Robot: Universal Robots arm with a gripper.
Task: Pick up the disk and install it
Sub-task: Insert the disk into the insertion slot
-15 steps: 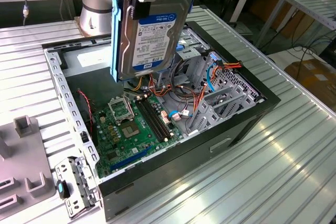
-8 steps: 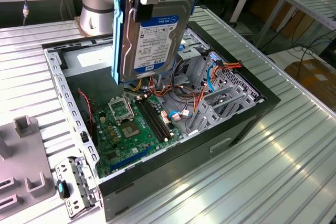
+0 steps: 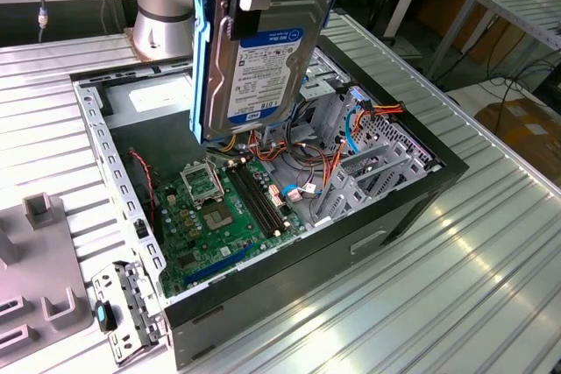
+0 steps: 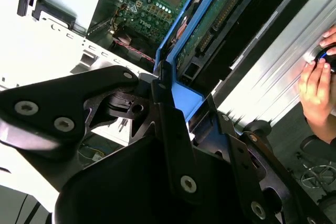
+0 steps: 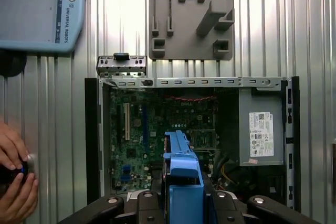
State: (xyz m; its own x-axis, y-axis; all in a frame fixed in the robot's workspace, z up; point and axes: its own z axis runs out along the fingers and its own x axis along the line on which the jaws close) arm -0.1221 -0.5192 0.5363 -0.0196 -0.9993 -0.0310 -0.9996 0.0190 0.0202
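- One open black computer case (image 3: 351, 251) is set on the counter (image 3: 438, 286), with a green motherboard (image 3: 219, 216) laid flat on its floor.
- Orange and red cables (image 3: 368, 124) are bundled inside the case toward the exterior view's right, above a bare metal drive bay (image 3: 351, 181). A grey power supply (image 3: 158, 94) with a white sticker is fitted in a far corner.
- The disk (image 3: 259, 59) is held in the air over the case's interior. It is stood on edge and slightly tilted, with its label turned to the exterior view and blue rails along its sides.
- The black jaws are clamped on the disk's upper end. In both wrist views the blue rail is seen gripped between them.
- The arm (image 3: 162, 6) is based behind the case, and its wrist is reached over the opening.
- A small metal bracket (image 3: 127, 304) with a blue latch is laid on the ribbed metal counter just outside the case's near corner. A grey slotted fixture (image 3: 35, 278) is placed beside it.
- A person's hands (image 5: 13, 177) are seen on the counter beside the case in the first wrist view, near a blue-grey pendant (image 5: 37, 9).
- A cardboard box (image 3: 526, 124) is seen on the floor beyond.
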